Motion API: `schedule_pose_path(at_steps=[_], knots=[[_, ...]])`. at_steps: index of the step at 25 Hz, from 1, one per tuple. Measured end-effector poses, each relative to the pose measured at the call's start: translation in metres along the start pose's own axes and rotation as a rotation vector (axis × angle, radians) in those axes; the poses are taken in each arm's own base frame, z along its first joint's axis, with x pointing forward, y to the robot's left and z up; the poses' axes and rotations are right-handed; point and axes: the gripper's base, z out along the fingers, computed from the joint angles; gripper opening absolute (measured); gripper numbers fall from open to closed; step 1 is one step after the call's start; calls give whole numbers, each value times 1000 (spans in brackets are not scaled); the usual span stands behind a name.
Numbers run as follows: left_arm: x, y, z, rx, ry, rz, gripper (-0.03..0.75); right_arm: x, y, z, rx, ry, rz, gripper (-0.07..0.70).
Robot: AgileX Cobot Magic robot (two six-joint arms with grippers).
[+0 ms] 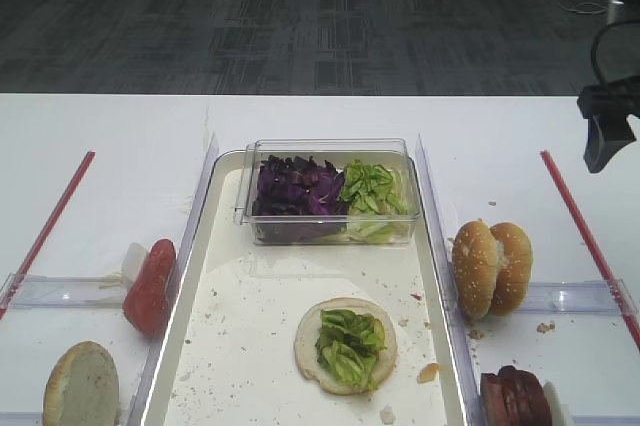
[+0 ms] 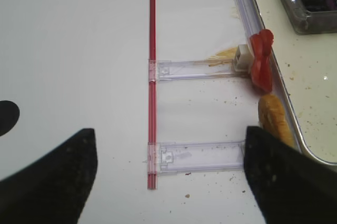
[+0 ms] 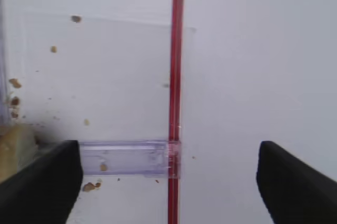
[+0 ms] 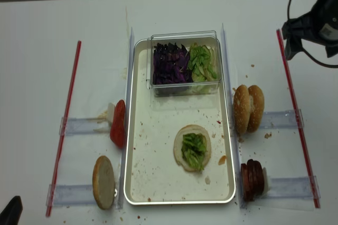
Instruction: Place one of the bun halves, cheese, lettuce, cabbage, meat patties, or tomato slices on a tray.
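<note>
On the cream tray (image 1: 250,346) a bun half (image 1: 345,346) lies cut face up with lettuce (image 1: 350,344) on it. Cabbage (image 1: 295,186) and more lettuce (image 1: 375,191) fill a clear box. Two bun halves (image 1: 490,268) stand right of the tray, with meat patties (image 1: 515,396) below them. Tomato slices (image 1: 150,286) and another bun half (image 1: 80,386) stand to the left. Cheese is out of view. My right gripper (image 3: 171,182) hangs open and empty over the far right red strip (image 3: 176,77). My left gripper (image 2: 168,176) is open over the left table, away from the tomato slices (image 2: 261,61).
A clear box (image 4: 184,61) sits at the tray's far end. Red strips (image 4: 66,124) and clear brackets (image 4: 84,125) mark both sides of the tray. Crumbs are scattered on the tray (image 4: 158,151). The right arm (image 4: 311,24) hangs at the back right.
</note>
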Motion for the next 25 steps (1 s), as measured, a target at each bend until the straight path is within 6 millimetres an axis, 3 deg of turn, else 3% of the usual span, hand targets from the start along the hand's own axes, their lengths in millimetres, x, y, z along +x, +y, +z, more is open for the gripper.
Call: schedule_pose_path(at_steps=[3,22,25], knots=[[0,0,0,0,0,0,561,1,-8,0,2,6,18,692],[0,0,0,0,0,0,561,3,-5,-1,-45,31,11,693],[0,0,0,0,0,0,561,11,-4,-1,-50,45,13,693]])
